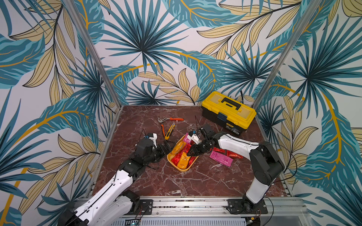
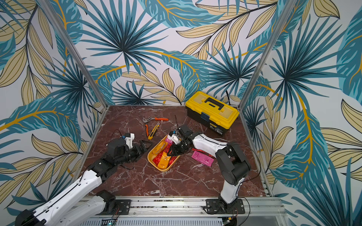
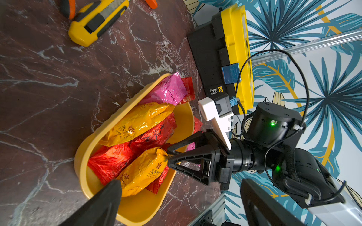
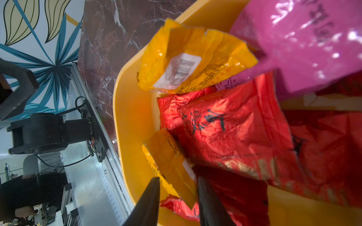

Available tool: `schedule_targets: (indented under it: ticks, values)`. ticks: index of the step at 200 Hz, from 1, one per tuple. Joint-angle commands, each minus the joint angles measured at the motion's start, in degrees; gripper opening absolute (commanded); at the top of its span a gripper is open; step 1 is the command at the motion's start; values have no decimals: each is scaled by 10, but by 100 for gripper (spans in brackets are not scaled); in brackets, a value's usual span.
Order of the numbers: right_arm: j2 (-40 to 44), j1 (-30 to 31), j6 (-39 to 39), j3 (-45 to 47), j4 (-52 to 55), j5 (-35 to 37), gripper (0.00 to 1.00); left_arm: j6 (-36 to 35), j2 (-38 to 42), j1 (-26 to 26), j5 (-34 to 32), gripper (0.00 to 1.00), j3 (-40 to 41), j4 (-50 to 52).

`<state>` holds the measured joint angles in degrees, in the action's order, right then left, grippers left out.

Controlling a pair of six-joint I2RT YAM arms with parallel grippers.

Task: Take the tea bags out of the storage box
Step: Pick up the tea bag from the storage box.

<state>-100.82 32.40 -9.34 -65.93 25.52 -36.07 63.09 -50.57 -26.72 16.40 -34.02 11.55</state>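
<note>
The yellow-orange storage box [image 1: 184, 169] [image 2: 163, 169] lies mid-table, its bare wall showing in the wrist views [image 3: 137, 213] [image 4: 127, 117]. Several red, orange-yellow and pink tea bags [image 1: 179, 154] [image 3: 137, 121] are piled in it. A pink tea bag [image 1: 221, 158] and two red ones [image 1: 234, 154] lie on the table to its right. My right gripper [image 1: 191, 153] [image 2: 169, 154] [image 4: 177, 180] reaches into the box, partly open at the end of an orange-yellow tea bag [image 3: 145, 172] [image 4: 168, 160]. My left gripper [image 1: 166, 147] [image 3: 182, 203] stands wide open and empty by the box's left side.
A yellow-and-black toolbox [image 1: 229, 111] stands at the back right. Pliers [image 1: 170, 119], a yellow utility knife [image 1: 170, 131] and an orange-handled tool [image 1: 163, 130] lie behind the box. Metal frame posts and patterned walls close in the marble table.
</note>
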Motion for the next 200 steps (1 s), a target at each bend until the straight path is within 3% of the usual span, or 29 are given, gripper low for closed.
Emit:
schedule_targets:
  ticks: [1, 97, 169, 200]
  values:
    - [25, 6, 10, 3, 16, -2, 38, 1, 10, 5, 4, 100, 13, -7]
    - [17, 39, 16, -13, 41, 35, 23, 5, 26, 5, 3, 100, 16, 0]
    - [66, 42, -6, -31, 43, 76, 0, 3, 38, 5, -2, 100, 15, 11]
    - [94, 41, -15, -37, 44, 95, 0, -2, 39, 6, -2, 100, 5, 15]
